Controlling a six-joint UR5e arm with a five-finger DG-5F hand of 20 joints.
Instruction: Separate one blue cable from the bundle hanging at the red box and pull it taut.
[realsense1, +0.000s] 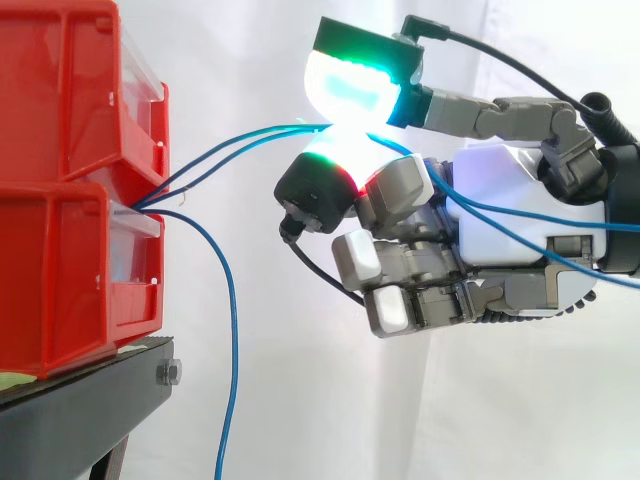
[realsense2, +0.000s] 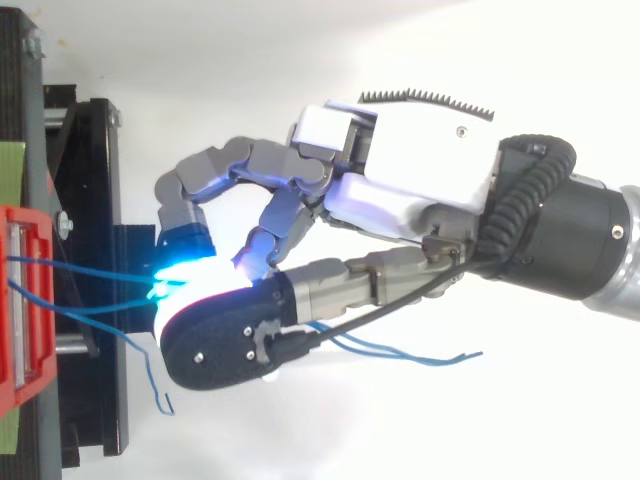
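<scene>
Two thin blue cables (realsense1: 215, 152) are pinched between two glowing rounded pads on the black fingertips of the hand (realsense1: 500, 215), its other fingers curled. They are drawn in a shallow arc from the glossy red bins (realsense1: 60, 200). A third cable (realsense1: 234, 340) hangs slack before the white curtain (realsense1: 320, 420).

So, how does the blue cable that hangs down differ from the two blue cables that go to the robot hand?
The hanging cable drops slack in a curve past the black stand; the pinched cables rise in nearly straight lines. Nothing holds the hanging cable; the pinched cables are gripped between glowing fingertips of the robot hand. All three are thin and blue and come out between the two red bins.
</scene>
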